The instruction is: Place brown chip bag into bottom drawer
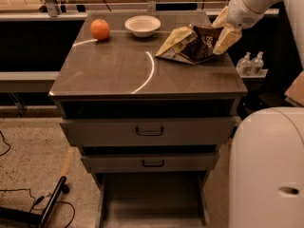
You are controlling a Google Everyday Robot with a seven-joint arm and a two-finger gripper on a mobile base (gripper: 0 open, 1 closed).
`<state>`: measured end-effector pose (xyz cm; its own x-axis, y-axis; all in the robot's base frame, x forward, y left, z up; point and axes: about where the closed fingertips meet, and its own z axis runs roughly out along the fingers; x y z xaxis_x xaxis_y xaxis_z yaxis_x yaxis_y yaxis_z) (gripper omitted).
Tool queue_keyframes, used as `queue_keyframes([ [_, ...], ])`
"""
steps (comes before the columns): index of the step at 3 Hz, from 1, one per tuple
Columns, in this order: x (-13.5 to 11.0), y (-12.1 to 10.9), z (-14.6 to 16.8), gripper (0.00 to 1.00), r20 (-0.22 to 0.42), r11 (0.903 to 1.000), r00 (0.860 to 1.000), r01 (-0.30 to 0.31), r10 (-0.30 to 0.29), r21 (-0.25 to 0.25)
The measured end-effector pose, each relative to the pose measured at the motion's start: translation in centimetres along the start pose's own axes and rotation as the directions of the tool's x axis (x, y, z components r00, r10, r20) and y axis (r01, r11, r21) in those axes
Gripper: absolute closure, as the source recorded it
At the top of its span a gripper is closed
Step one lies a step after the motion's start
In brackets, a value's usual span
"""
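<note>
Gripper (pixel 220 33) at chip bag (pixel 186 45), bottom drawer (pixel 152 201) open

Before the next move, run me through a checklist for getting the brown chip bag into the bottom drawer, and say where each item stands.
1. Bottom drawer pulled out: ok.
2. Hand at the brown chip bag: ok, it is at the bag's right edge.
3. Firm hold on the bag: cannot tell.
4. Bag lifted off the cabinet top: not ok, it lies on the top.
5. Orange and white bowl apart from the bag: ok, both sit to its left.
</note>
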<state>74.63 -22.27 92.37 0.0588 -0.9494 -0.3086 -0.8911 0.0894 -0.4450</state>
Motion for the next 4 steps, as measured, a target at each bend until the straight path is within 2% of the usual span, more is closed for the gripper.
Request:
queue_keyframes([
  [1, 0.7, -0.3, 1.0, 0.64, -0.007, 1.0000, 1.000, -0.003, 0.003, -0.003],
  [2, 0.4, -0.2, 1.2, 0.89, -0.022, 0.9996, 1.000, 0.018, -0.019, -0.019],
  [3, -1.4, 0.8, -0.3, 1.00, -0.011, 0.9974, 0.999, 0.048, -0.048, -0.054],
  [4, -4.4, 2.7, -3.7, 1.00, 0.044, 0.9943, 0.997, 0.065, -0.062, -0.084],
])
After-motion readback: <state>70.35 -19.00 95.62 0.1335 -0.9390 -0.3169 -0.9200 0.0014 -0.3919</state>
